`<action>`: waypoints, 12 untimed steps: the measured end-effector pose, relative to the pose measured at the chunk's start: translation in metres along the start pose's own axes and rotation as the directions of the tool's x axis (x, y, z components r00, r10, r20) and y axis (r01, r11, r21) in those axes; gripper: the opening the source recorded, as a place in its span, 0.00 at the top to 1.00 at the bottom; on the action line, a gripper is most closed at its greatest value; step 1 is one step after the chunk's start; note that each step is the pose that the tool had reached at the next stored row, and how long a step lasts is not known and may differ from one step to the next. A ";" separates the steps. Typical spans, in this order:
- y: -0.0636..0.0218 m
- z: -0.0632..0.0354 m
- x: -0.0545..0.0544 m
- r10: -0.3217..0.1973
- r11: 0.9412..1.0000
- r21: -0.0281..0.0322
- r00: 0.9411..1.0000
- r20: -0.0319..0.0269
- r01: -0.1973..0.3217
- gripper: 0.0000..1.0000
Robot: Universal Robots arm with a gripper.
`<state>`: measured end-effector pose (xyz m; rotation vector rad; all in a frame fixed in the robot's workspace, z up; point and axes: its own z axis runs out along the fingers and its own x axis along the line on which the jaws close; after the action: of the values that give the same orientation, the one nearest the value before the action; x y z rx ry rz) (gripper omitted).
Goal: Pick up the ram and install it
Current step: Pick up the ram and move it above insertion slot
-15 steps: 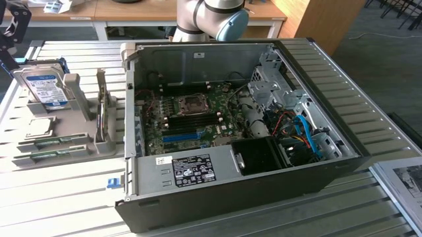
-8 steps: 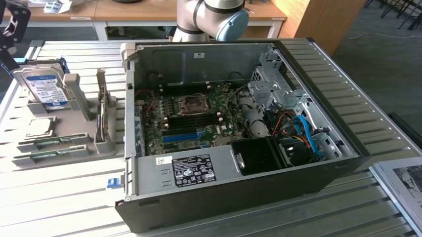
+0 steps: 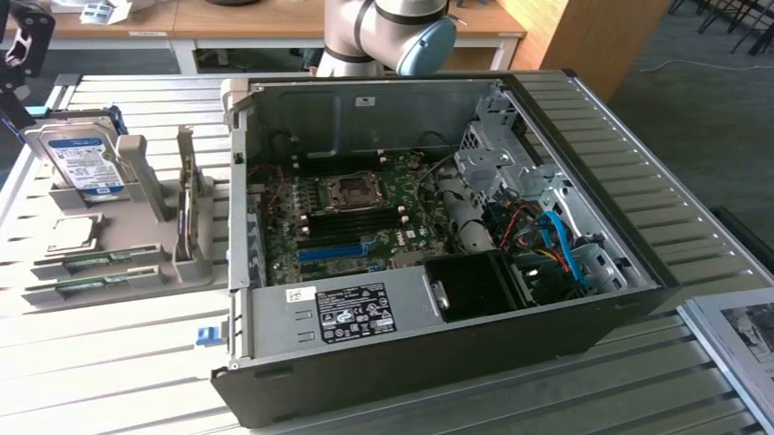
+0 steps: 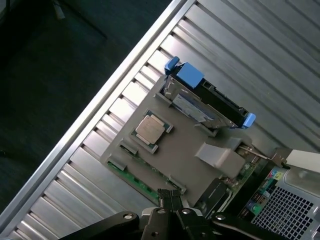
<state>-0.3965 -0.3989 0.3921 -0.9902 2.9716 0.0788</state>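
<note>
From my station I see the gripper [image 4: 171,195] hanging over the grey holder [image 4: 185,150], its two fingers [image 4: 165,199] pressed together with nothing between them. Their tips sit above the holder's outer edge, close to one end of the ram [image 4: 135,181]. I cannot tell whether they touch anything there.

The ram [image 3: 91,284] lies flat in the clip slot along that outer edge of the holder [image 3: 31,227], on the side opposite the hard drive [image 3: 82,163]. A second green stick [image 3: 111,258] lies in the next slot inward, parallel to it. The processor chip [image 3: 75,234] rests flat between those slots and the hard drive, which stands upright in its blue carrier [image 4: 190,75] at the holder's far edge.

The open computer case [image 3: 581,322] lies on its side just beside the holder, on the exterior view's right of it, with the motherboard [image 3: 351,217] facing up inside. Holder and case both rest on the slatted metal table [image 3: 677,217]. The arm [image 3: 387,32] reaches in high above the case's far wall.
</note>
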 end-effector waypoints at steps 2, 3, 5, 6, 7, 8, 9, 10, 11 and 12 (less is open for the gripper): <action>0.0000 0.0001 0.000 -0.017 1.000 0.000 1.000 -0.001 0.017 0.90; 0.0000 0.0001 0.000 -0.025 1.000 -0.001 1.000 -0.001 0.025 0.90; 0.0000 0.0001 0.000 -0.045 0.999 -0.001 0.999 -0.002 0.045 0.90; 0.0000 0.0001 0.000 -0.057 0.998 -0.001 0.998 -0.002 0.057 0.90; 0.0000 0.0002 0.000 -0.068 0.998 -0.002 0.998 -0.003 0.068 0.90; 0.0000 0.0002 0.000 -0.080 0.997 -0.002 0.997 -0.003 0.080 0.90; 0.0000 0.0002 0.000 -0.091 0.996 -0.002 0.996 -0.004 0.091 0.90; 0.0000 0.0002 0.000 -0.102 0.995 -0.003 0.995 -0.004 0.102 0.90; 0.0000 0.0002 0.000 -0.113 0.994 -0.003 0.994 -0.005 0.113 0.90; 0.0000 0.0003 0.000 -0.124 0.992 -0.003 0.992 -0.005 0.124 0.90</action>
<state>-0.3965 -0.3988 0.3918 -1.1741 2.9072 0.0796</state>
